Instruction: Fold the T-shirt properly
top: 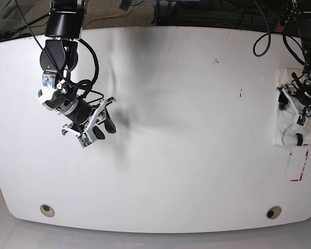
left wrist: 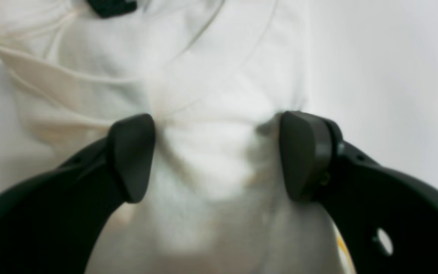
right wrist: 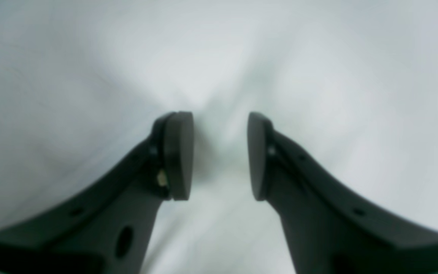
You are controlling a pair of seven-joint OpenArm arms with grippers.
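The T-shirt (top: 280, 132) lies as a small white bundle at the table's far right edge in the base view. In the left wrist view the T-shirt (left wrist: 211, 76) shows layered folds and a seam, with a bit of yellow print at the lower right. My left gripper (left wrist: 218, 156) is open wide, down on the cloth. A bulge of fabric rises between its pads (left wrist: 131, 156). My right gripper (right wrist: 221, 156) hovers over bare white table at the left of the base view. Its jaws stand apart with nothing between them.
A red-and-white marking (top: 298, 166) lies on the table (top: 186, 155) just in front of the bundle. Two round holes (top: 47, 210) sit near the front edge. Cables run along the back. A black object (left wrist: 110, 7) shows at the top of the left wrist view.
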